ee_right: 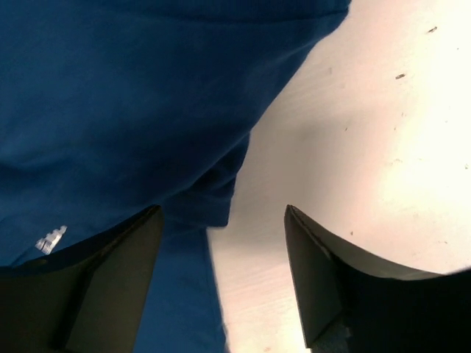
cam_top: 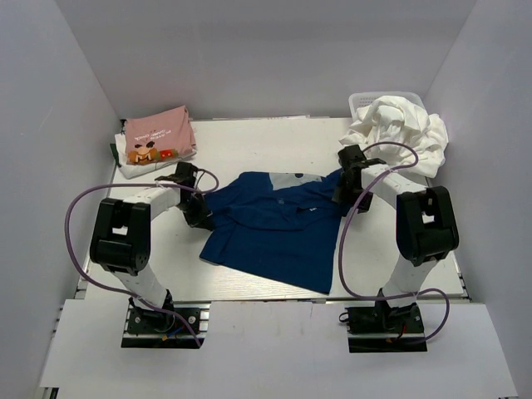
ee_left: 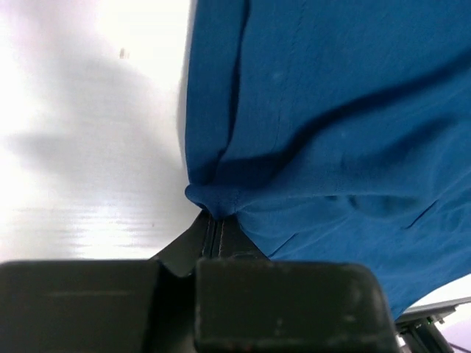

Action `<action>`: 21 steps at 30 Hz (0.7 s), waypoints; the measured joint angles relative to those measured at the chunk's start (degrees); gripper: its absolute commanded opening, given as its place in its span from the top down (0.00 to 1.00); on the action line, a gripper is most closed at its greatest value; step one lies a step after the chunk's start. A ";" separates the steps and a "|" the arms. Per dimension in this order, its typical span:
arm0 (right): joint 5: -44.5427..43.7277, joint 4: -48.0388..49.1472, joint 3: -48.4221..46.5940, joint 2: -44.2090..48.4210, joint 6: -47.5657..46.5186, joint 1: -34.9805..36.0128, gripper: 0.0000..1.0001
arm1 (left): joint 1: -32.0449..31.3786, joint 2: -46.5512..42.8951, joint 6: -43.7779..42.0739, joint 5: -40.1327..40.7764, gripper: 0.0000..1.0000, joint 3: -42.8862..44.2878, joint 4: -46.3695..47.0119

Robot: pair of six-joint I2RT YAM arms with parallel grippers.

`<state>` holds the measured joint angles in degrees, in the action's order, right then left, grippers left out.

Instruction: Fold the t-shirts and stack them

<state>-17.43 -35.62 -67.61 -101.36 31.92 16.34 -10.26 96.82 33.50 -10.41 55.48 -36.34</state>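
The navy blue t-shirt (cam_top: 278,224) lies spread on the white table in the middle, partly folded. My left gripper (cam_top: 199,212) is at the shirt's left edge, shut on a pinch of its cloth (ee_left: 213,202). My right gripper (cam_top: 342,193) is at the shirt's right edge, open, its fingers (ee_right: 121,265) straddling the shirt's edge (ee_right: 213,198) without pinching it. A folded pink t-shirt with a cartoon print (cam_top: 158,137) lies on a folded white one (cam_top: 137,170) at the back left. Crumpled white t-shirts (cam_top: 399,129) are heaped at the back right.
A white plastic mesh basket (cam_top: 366,101) stands at the back right corner under the white heap. White walls close in the table on the left, back and right. Purple cables loop from both arms.
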 measured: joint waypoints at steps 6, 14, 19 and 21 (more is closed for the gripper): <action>0.26 1.66 0.66 -1.95 0.46 -1.51 0.68 | -0.09 1.55 -0.07 1.14 1.00 3.85 -0.09; 2.71 6.54 2.51 -1.97 0.31 -2.45 0.73 | -0.09 1.55 -1.07 2.51 1.00 8.83 0.11; 4.87 9.05 2.91 -1.84 -0.76 -2.80 1.00 | -0.09 1.27 -1.70 2.91 1.00 9.40 -0.09; 5.66 10.56 3.76 -1.14 -1.29 -2.84 1.00 | -0.09 0.37 -2.19 3.08 1.00 9.40 -0.48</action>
<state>-11.77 -25.06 -63.86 -102.50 30.63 13.50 -10.35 97.19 31.31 -7.33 64.88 -36.82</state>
